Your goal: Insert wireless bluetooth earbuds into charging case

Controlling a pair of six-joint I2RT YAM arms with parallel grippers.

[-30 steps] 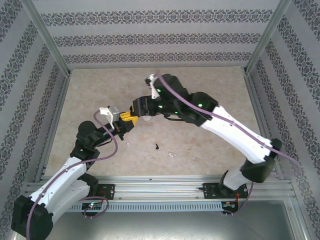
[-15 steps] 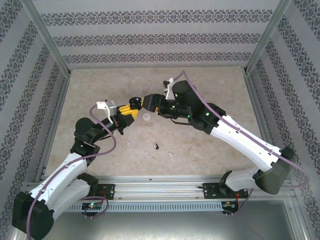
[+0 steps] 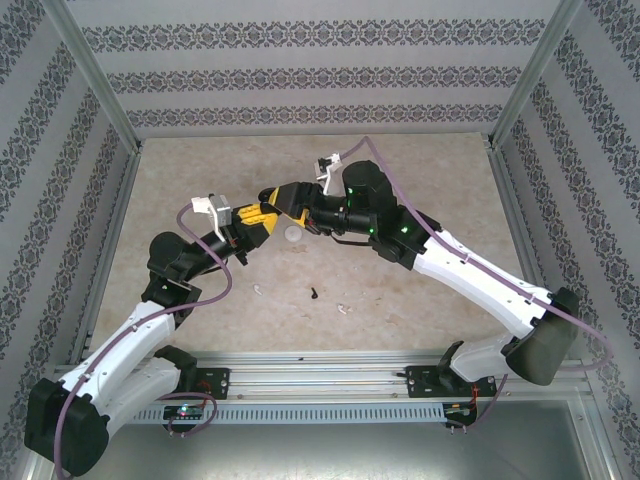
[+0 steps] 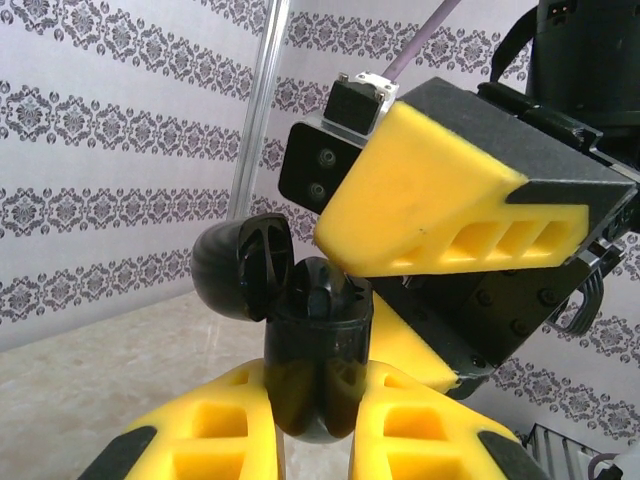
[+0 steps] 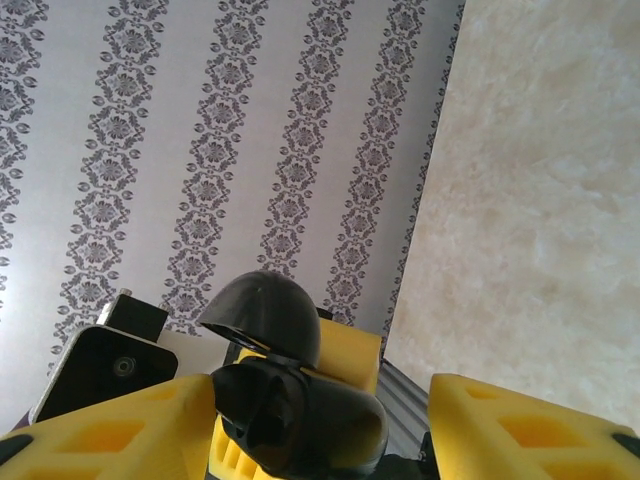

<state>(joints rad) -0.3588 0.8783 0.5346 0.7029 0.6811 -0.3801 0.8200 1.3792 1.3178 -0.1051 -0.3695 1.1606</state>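
Clearly three earbuds lie loose on the table (image 3: 430, 180): a black earbud (image 3: 314, 294) near the front middle, one white earbud (image 3: 257, 290) to its left and another white earbud (image 3: 343, 308) to its right, all well apart from where the arms meet. A fourth I cannot pick out. Something dark sits in the mouth of the black charging case (image 4: 318, 345), but whether it is a bud or only the moulded socket is too dark to tell.

That case is held upright off the table, its lid (image 4: 243, 270) hinged open to one side, with the left gripper (image 4: 315, 400) clamped tight on its lower body. The right gripper (image 5: 320, 395) is at the mouth, jaws parted and gripping nothing I can see. One yellow finger (image 4: 420, 200) has its tip at the rim, and the case sits in the gap, against one finger and clear of the other. A white round case (image 3: 293, 234) lies on the table just below the pair.

To do this step well, I judge the left arm should hold the case steady and vertical while the right finger presses straight down into the socket. A sideways push could twist the smooth case in the grip or knock the lid shut. If the seat proves empty, the black earbud is the one to fetch.
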